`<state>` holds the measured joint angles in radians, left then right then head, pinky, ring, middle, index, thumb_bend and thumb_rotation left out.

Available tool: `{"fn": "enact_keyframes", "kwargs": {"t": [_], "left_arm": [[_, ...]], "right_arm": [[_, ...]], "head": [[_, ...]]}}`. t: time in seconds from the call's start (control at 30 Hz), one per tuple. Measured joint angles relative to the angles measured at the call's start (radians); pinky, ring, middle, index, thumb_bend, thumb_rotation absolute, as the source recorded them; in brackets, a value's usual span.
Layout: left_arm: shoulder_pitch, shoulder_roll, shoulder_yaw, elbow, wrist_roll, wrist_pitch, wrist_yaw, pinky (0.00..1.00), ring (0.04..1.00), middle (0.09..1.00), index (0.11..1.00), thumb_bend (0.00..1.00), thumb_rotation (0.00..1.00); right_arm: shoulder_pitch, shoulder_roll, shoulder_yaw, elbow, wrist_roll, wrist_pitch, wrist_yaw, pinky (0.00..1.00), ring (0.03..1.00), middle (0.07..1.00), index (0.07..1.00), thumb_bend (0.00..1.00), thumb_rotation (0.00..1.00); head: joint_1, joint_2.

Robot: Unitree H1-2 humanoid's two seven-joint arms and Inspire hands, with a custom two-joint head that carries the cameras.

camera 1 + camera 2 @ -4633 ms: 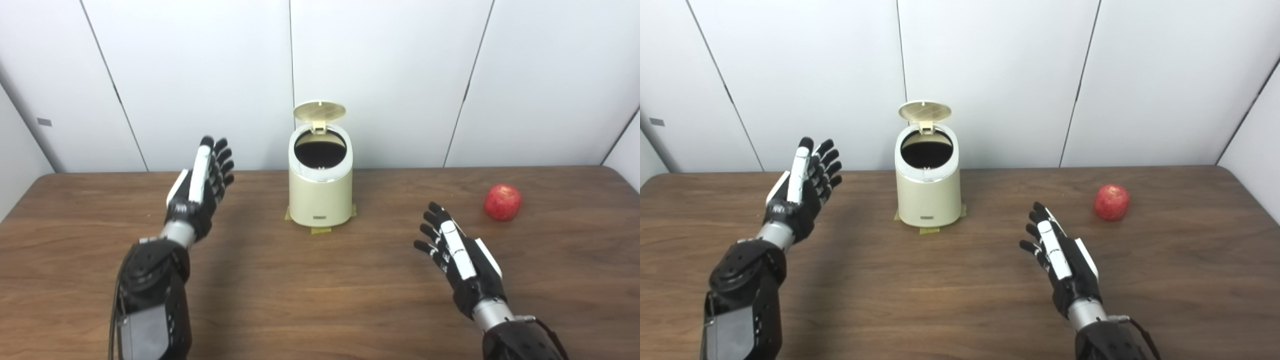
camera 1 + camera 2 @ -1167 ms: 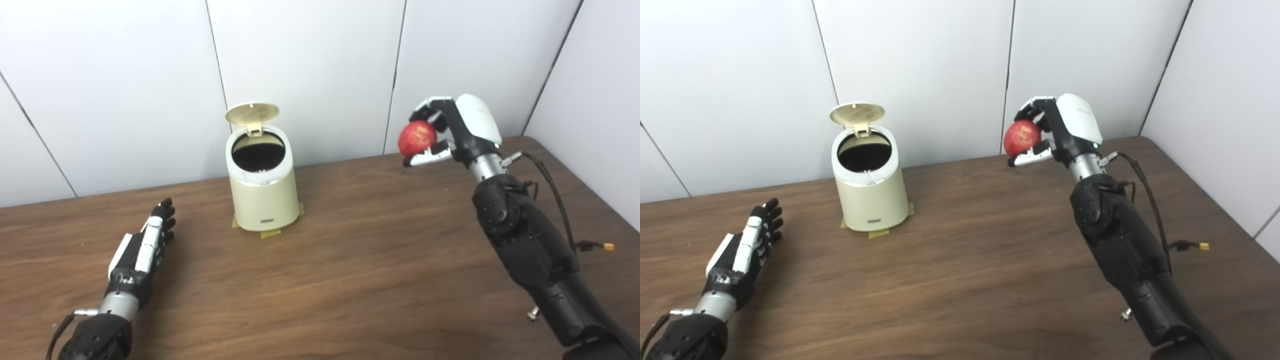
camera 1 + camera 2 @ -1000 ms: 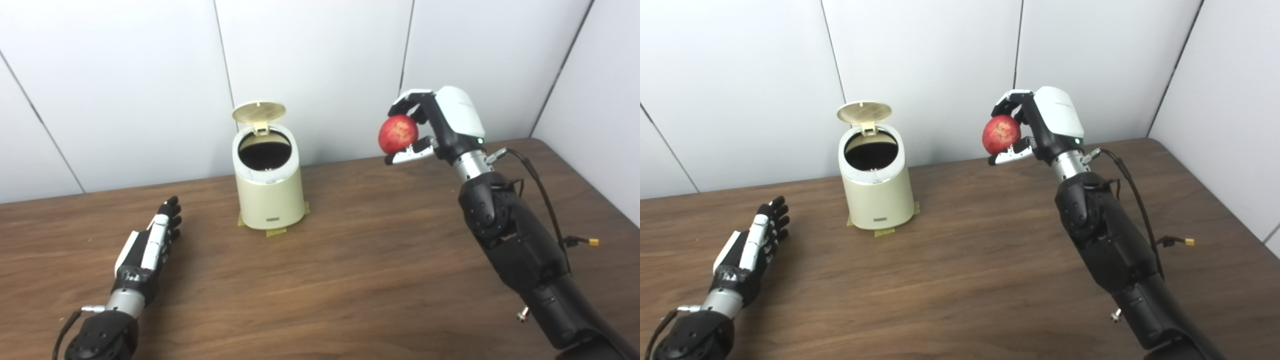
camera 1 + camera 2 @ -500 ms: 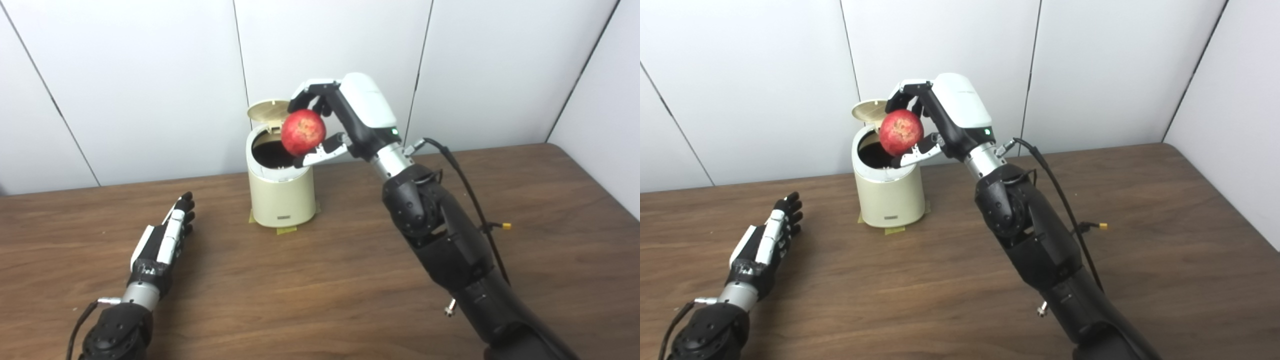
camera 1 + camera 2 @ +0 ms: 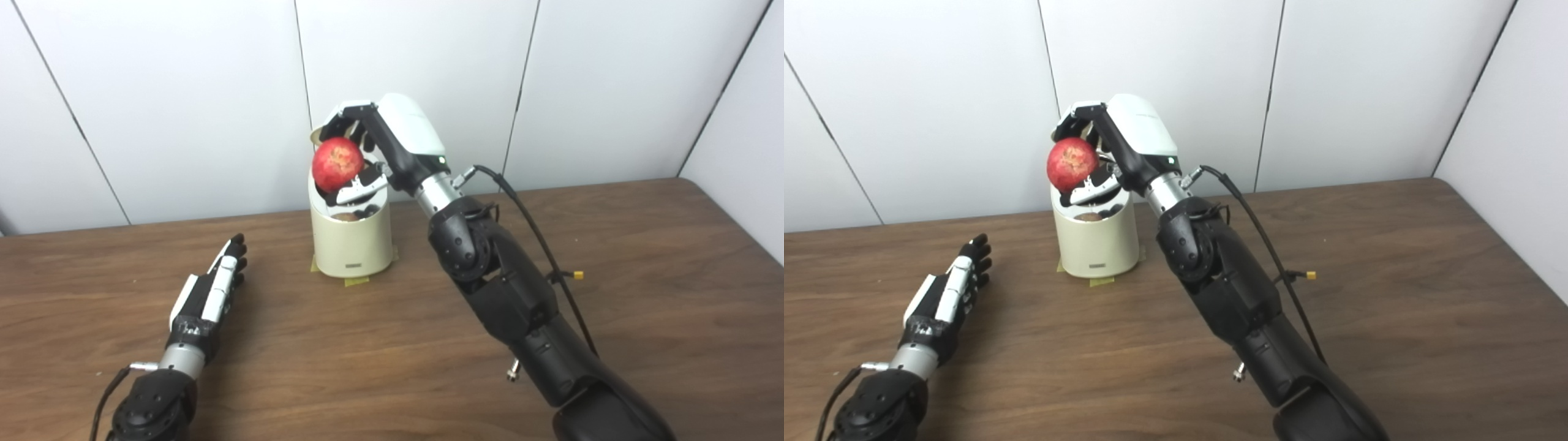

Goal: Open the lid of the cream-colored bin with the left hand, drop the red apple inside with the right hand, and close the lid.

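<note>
Red apple (image 5: 337,165) now above open bin (image 5: 350,242).

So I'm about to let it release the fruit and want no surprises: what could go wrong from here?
The apple sits just above the bin, toward its left rim, so on release it might clip the edge and bounce onto the table. The right hand hides the raised lid; withdrawing could knock it. The left hand rests far from the bin, open, so nothing steadies it.
</note>
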<state>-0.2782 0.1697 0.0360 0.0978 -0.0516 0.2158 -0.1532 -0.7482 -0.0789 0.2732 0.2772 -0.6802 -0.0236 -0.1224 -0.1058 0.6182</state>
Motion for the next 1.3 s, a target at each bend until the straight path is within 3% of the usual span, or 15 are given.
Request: {"fn": "enact_keyframes", "kwargs": {"t": [0.67, 1.3], "left_arm": [[0.016, -0.016, -0.006, -0.026, 0.011, 0.008, 0.023, 1.0, 1.0, 1.0, 1.0, 0.58, 0.99], [0.022, -0.013, -0.003, -0.045, 0.0, 0.036, 0.022, 1.0, 1.0, 1.0, 1.0, 0.61, 0.97]], "right_arm": [[-0.075, 0.02, -0.01, 0.189, 0.046, -0.032, -0.061, 0.34, 0.413, 0.506, 0.505, 0.5, 0.0], [-0.073, -0.006, -0.015, 0.199, 0.068, -0.027, -0.061, 0.34, 0.417, 0.499, 0.501, 0.5, 0.0]], "head": [[0.011, -0.003], [0.012, 0.009]]}}
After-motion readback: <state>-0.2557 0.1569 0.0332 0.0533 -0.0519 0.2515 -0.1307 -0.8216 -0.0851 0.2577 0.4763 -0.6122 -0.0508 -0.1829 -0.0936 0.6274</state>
